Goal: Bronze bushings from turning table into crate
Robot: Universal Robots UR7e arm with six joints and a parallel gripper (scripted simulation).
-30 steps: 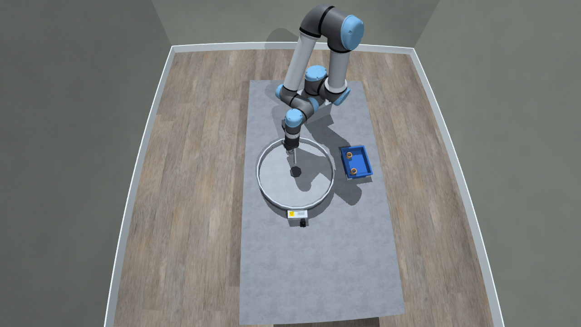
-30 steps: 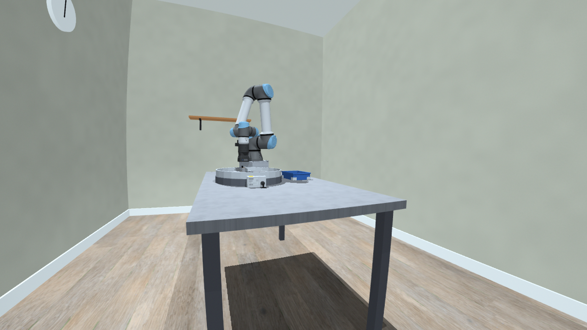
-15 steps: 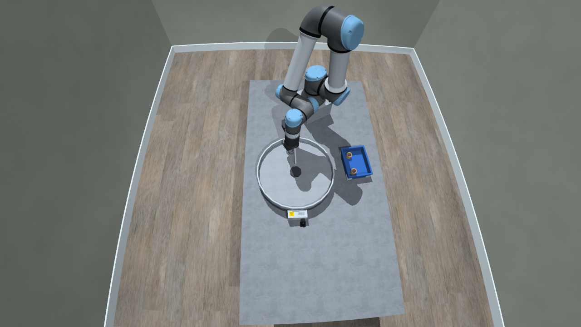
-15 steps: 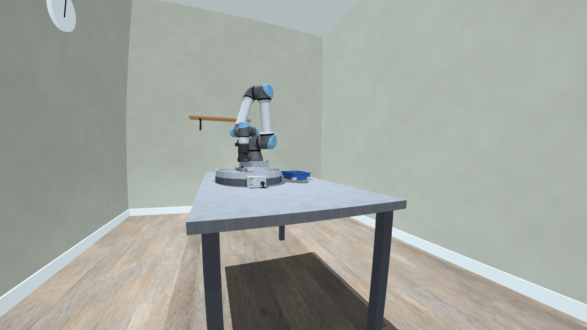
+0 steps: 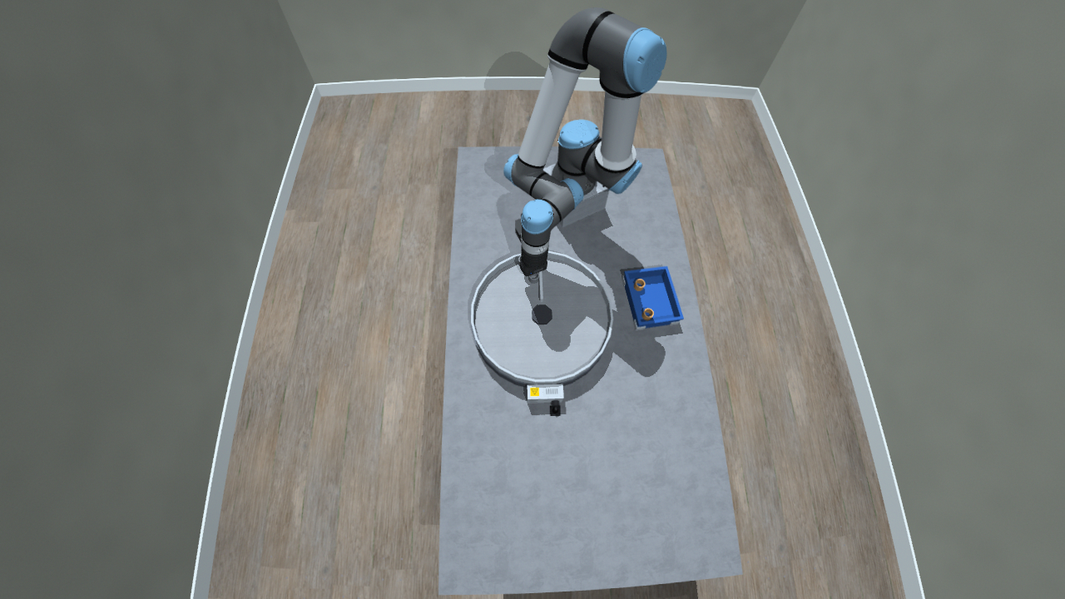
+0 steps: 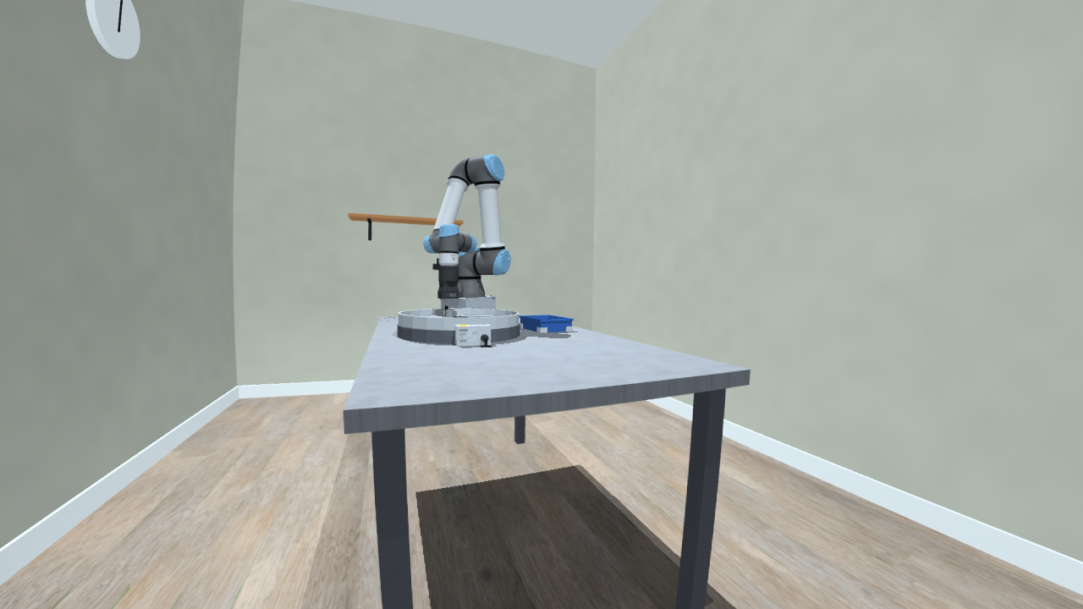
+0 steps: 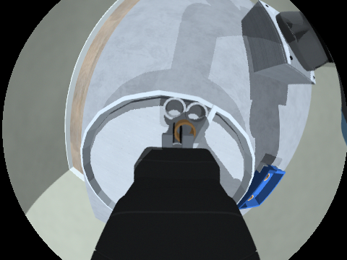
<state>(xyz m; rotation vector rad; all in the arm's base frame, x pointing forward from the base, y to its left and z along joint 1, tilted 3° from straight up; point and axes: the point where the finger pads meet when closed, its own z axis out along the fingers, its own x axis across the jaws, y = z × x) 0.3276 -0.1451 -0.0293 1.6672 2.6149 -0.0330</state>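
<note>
Worktop (image 5: pixel 581 484) (image 6: pixel 530 370) (image 7: pixel 141 43), grey, w/ contents L to R: turning table (image 5: pixel 476 316) (image 6: pixel 424 320) (image 7: pixel 84 152), 1 pc., round, pale raised rim. At its far side, steel bushing no. 1 (image 7: pixel 175 98), upright, just inside rim. Jaws (image 5: pixel 532 277) (image 6: pixel 447 310), pointing down, nearly closed, shut on L wall of 1 bronze bushing (image 7: pixel 194 131), one finger inside the bore, one outside; this pc. is at the turning table, nearer than the steel pair; whether it touches the surface, can't tell. Steel bushing no. 2 (image 7: pixel 207 111), upright, just R of no. 1. Dark hub (image 5: pixel 542 314) at table ctr. Control box (image 5: pixel 551 392) (image 6: pixel 468 335), white w/ yellow label, by near rim. R of table: blue crate (image 5: pixel 676 298) (image 6: pixel 546 326) (image 7: pixel 277 180), holding 2 bronze bushings, both along L side: far pc. (image 5: pixel 639 289) (image 7: pixel 268 175) and near pc. (image 5: pixel 648 319) (image 7: pixel 252 196), apart.
</note>
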